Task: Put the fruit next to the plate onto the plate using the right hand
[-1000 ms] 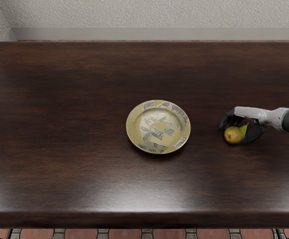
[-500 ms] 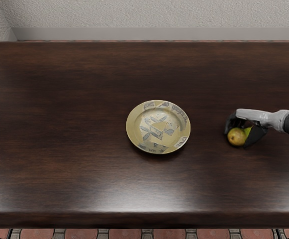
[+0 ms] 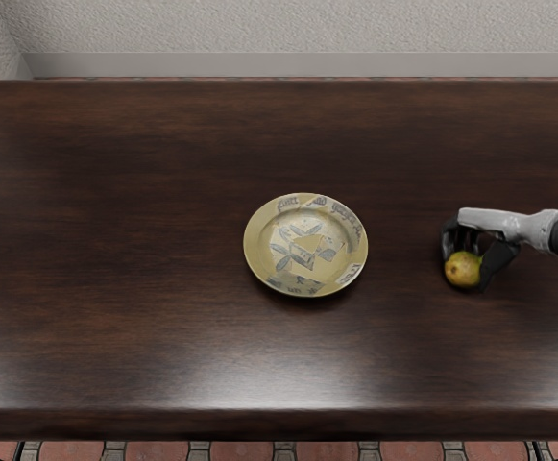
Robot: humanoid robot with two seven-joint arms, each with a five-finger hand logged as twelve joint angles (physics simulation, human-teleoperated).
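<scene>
While the pear (image 3: 463, 271) sits at the right of the frame, level with the lower half of the plate (image 3: 256, 252) and well apart from it, you have the right hand (image 3: 478, 242) cupped over it from above. Its yellow-green skin shows between the dark fingers (image 3: 448, 240). One set curls down on the pear's left side and another comes down on its right, so the fingers are grasping the pear. You cannot tell whether the pear rests on the surface (image 3: 125, 211) or hangs just clear of it. Your arm (image 3: 523, 227), grey at the wrist and darker further out, comes in from the right edge and runs nearly level toward the hand. Near the middle of the frame the plate lies flat; it is round and ochre, with a blue-grey pattern on its centre and rim. Around both, the surface is dark glossy wood filling most of the frame. Along the top a pale baseboard (image 3: 298, 64) runs under a rough light wall (image 3: 288, 24), and a strip of tiled floor (image 3: 259, 451) shows at the bottom edge.
</scene>
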